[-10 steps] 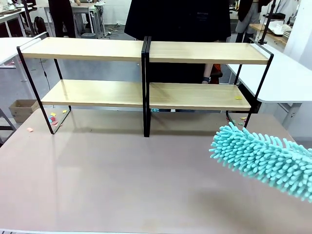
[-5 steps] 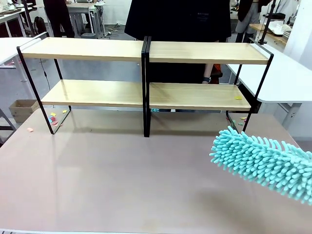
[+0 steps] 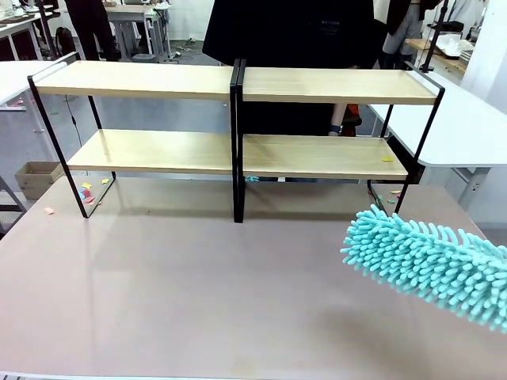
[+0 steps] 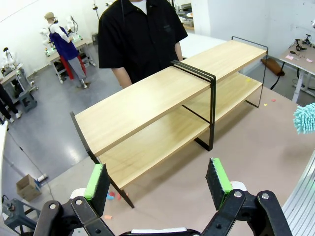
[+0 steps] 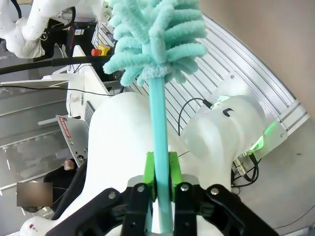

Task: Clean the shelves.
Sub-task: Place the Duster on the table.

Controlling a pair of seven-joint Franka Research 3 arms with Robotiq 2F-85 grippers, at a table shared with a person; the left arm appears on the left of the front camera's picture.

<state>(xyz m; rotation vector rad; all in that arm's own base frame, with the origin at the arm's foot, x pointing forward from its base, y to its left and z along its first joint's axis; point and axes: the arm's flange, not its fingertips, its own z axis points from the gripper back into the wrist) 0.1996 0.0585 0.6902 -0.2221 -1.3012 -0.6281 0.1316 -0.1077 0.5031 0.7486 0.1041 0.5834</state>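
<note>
The shelves (image 3: 238, 83) stand at the far side of the table, two joined units of light wooden boards on a thin black frame, also seen from the left wrist (image 4: 162, 105). A small yellow scrap (image 3: 386, 158) lies on the lower right board. A turquoise fluffy duster (image 3: 428, 261) hovers over the table's right front, below and in front of the rack. In the right wrist view my right gripper (image 5: 160, 177) is shut on the duster's turquoise handle (image 5: 158, 128). My left gripper (image 4: 157, 179) is open, empty, high above the table's left end.
A person in black (image 3: 289, 32) stands behind the shelves. Small paper scraps (image 3: 87, 190) lie by the rack's left foot. A white table (image 3: 467, 127) adjoins at the right. A cardboard box (image 3: 36, 178) sits on the floor at left.
The duster dropped slightly between the oldest frame and half a second ago, then held still. The shelves have not moved.
</note>
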